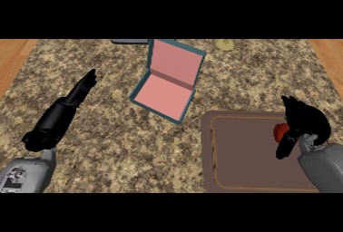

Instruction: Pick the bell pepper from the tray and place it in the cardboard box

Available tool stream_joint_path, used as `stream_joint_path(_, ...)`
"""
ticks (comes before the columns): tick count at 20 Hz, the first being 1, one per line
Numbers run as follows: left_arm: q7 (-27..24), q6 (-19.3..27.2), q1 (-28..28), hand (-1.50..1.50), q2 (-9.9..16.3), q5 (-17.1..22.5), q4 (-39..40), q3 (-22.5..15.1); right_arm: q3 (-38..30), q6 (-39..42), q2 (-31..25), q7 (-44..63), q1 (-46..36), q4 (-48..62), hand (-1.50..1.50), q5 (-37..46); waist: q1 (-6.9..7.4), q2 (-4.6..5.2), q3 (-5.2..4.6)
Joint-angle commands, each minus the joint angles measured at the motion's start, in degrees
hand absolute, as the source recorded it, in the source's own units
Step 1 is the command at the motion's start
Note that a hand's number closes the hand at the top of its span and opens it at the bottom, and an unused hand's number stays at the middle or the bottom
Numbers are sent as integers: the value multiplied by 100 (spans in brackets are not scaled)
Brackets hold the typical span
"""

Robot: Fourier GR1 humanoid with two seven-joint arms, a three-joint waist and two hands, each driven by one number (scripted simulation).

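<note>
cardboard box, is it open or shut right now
Open. The cardboard box shows its pink inside, with a flap folded back at the far end. Nothing shows inside it; the bell pepper is over the tray.

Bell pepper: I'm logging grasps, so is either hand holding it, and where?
The right hand curls over the red bell pepper on the tray, covering its right side. The left hand holds nothing.

2 grey forearms w/ rounded shells, black left hand (79, 93), black right hand (305, 122), slim tapered fingers
</note>
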Motion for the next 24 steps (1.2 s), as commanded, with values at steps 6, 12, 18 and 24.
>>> stream_joint_path(6,-134,-229,87,0,-161,-185,41,281,-434,-92,322,-447,74,704,-150,738,2,2,0)
stream_joint_path(12,238,-423,116,0,-185,-165,-322,400,-794,-188,286,-977,316,904,-150,887,-1,-4,1)
stream_joint_path(18,111,-398,-59,0,-296,-259,-99,539,-510,-156,541,-1285,454,691,150,1226,-11,-6,0)
stream_joint_path(24,-14,-276,16,0,-517,-584,-128,306,-662,-945,263,-2241,145,1348,150,1725,6,0,1)
